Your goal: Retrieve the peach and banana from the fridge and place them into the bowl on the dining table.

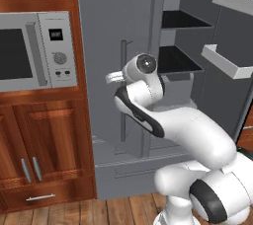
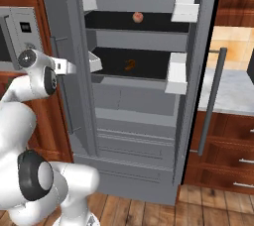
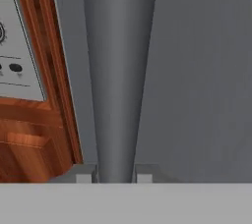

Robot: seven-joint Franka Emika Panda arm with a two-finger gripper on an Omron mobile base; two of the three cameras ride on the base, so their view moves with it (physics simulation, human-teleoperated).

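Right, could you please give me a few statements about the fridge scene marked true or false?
1. The hand is shut on a vertical bar handle of the fridge. True.
2. The peach lies on the floor. False: it sits on the upper fridge shelf.
3. The fridge's right door is closed. False: it stands open, showing its white bins.
4. A microwave sits left of the fridge. True.

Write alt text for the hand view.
The hand is shut on the fridge's vertical grey bar handle, one fingertip each side. The grey fridge door lies behind; at left are reddish-brown wood trim and a microwave's control panel.
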